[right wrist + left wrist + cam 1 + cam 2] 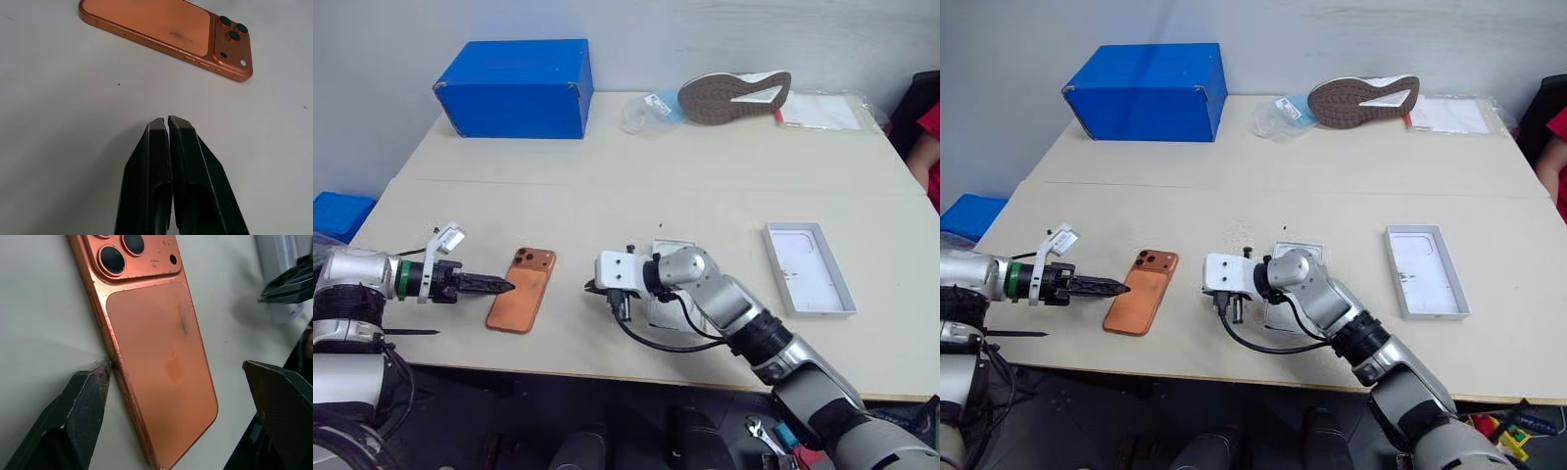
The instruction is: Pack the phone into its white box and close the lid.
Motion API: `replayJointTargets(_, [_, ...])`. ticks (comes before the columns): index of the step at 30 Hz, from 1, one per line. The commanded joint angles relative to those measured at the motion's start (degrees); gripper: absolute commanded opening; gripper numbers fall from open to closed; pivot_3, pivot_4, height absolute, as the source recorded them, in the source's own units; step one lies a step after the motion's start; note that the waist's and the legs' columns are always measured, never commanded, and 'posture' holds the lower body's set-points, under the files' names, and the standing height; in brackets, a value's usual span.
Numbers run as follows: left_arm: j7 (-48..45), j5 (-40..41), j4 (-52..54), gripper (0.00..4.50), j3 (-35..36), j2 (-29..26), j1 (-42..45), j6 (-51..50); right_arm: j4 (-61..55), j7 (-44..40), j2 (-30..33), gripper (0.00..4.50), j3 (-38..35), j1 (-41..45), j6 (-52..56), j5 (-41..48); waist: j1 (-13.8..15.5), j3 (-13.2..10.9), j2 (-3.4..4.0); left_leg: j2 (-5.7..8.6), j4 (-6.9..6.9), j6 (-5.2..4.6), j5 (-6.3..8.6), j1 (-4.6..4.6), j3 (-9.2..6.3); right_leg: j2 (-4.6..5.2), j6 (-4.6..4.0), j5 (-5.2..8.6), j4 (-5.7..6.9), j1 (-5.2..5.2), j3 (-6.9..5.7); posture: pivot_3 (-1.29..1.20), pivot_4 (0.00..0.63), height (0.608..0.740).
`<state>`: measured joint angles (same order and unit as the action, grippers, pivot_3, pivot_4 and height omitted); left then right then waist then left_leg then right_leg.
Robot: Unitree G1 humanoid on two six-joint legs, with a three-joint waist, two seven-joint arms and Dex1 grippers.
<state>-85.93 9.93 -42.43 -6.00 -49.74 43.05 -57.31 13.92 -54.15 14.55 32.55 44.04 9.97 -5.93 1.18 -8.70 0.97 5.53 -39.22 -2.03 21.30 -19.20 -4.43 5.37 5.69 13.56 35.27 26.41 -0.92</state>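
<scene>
Left eye view: white tray (810, 267), nothing inside

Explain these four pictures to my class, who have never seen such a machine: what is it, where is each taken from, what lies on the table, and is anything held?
It is a two-armed robot at a table. The two wide pictures come from cameras in its head, looking down. The two close-ups come from cameras on its wrists.

On the table lie an orange phone, back up, and a shallow white tray off to the right. At the far edge are a blue box, a shoe and some plastic bags.

The left gripper has its jaws wide open on either side of the phone's edge. The right gripper has its jaws shut and points at the phone. Nothing is held.
</scene>
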Motion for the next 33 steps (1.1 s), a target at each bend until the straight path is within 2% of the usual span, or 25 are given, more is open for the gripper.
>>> replayJointTargets(1, [-0.79, 2.63, 6.44, 4.50, -4.26, 3.57, -5.58, -5.18, 0.88, -1.09, -1.18, 0.08, 0.15, 0.99, -1.66, -0.58, -0.01, 0.00, 0.00, 0.03, 0.00, -0.03, 0.02, 0.00, -0.06, 0.04, 0.00, 0.00, 0.07, 0.01, 0.03, 0.00, 0.150, 0.740])
replayJointTargets(8, [2.45, 4.97, 9.81, 4.50, -2.82, 3.18, -8.83, -6.44, 0.06, -5.03, -3.26, 0.08, 4.23, 0.53, -0.69, -2.47, -0.97, 0.02, 0.00, 0.12, 0.00, -0.13, 0.09, 0.00, -0.27, 0.05, 0.00, 0.00, 0.14, 0.00, -0.03, 0.00, 0.150, 0.740])
replayJointTargets(16, [2.92, 4.19, 12.98, 4.50, -5.42, -0.73, -13.27, -5.53, -0.99, -6.23, -4.76, 0.08, 7.17, -1.15, 1.75, -4.98, -2.74, 0.81, 0.10, 0.08, 0.07, -0.08, 0.17, 0.10, -0.37, 0.04, 0.00, 0.00, 0.20, 0.00, 0.00, 0.00, 0.150, 0.740])
replayJointTargets(20, [3.99, 2.12, 12.10, 4.50, -6.44, -4.92, -11.50, -5.84, -2.23, -6.61, -5.32, 0.08, 7.30, -1.47, 2.75, -4.95, -3.06, 0.89, 0.03, 0.03, 0.08, -0.06, 0.20, 0.14, -0.39, 0.01, 0.00, 0.00, 0.23, -0.01, 0.07, 0.00, 0.150, 0.740])
replayJointTargets(25, [0.48, 5.49, 19.65, 4.50, -10.09, -11.41, -11.00, -11.96, -2.07, -6.51, -6.36, 0.08, 7.76, -1.06, 3.01, -5.11, -4.50, 0.94, -0.08, -0.20, 0.08, 0.21, 0.34, 0.16, -0.48, -0.11, -0.06, 0.04, 0.13, 0.16, 0.35, 0.00, 0.150, 0.740])
replayJointTargets(27, [2.06, 5.16, 23.52, 4.50, -11.86, -12.83, -12.36, -12.82, -1.28, -6.01, -7.19, 0.08, 7.98, -0.72, 2.86, -5.31, -4.70, 0.94, -0.08, -0.23, 0.08, 0.35, 0.42, 0.17, -0.66, -0.33, -0.18, 0.11, 0.15, 0.28, 0.47, 0.00, 0.150, 0.740])
replayJointTargets(31, [5.91, 5.24, 25.59, 4.50, -12.42, -12.30, -12.43, -15.33, 0.63, -5.03, -8.67, 0.08, 8.04, -0.10, 2.37, -5.74, -4.52, 0.93, -0.07, -0.26, 0.10, 0.55, 0.59, 0.45, -1.08, -0.84, -0.37, 0.21, 0.17, 0.28, 1.05, 0.00, 0.150, 0.740])
replayJointTargets(33, [8.19, 6.09, 25.35, 4.50, -11.44, -10.11, -11.94, -17.39, 2.08, -3.99, -9.69, 0.08, 8.11, 0.05, 1.95, -6.32, -4.36, 0.93, -0.07, -0.28, 0.19, 0.61, 0.63, 0.70, -1.08, -0.91, -0.49, 0.28, 0.20, 0.15, 1.16, 0.00, 0.150, 0.740])
